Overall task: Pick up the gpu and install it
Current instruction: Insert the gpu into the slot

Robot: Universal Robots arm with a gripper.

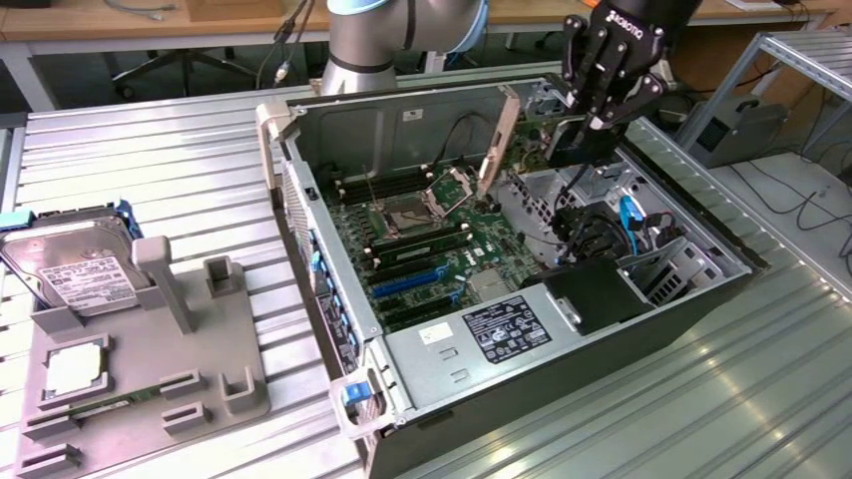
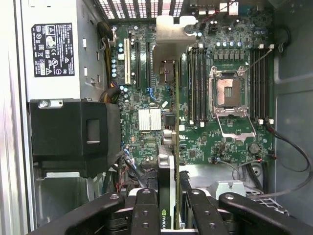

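My gripper [image 1: 596, 120] hangs over the far right part of the open computer case [image 1: 313, 249] and is shut on the gpu [image 1: 578, 148], a thin dark card held on edge. Its silver bracket [image 1: 504, 135] points toward the case's rear wall. In the wrist view the gpu [image 2: 166, 161] runs edge-on between my two black fingers [image 2: 145, 208], out to the bracket [image 2: 175, 34]. It hovers above the motherboard [image 2: 215, 142], beside the expansion slots [image 2: 138, 58]. I cannot tell whether the card touches a slot.
The CPU socket [image 1: 406, 215] stands open with its lever up, with RAM slots beside it. A power supply [image 1: 513, 324] and black shroud [image 1: 593, 294] fill the case's near end. On the exterior view's left, a grey fixture [image 1: 187, 329] holds a hard drive [image 1: 74, 269] and a CPU chip [image 1: 74, 369].
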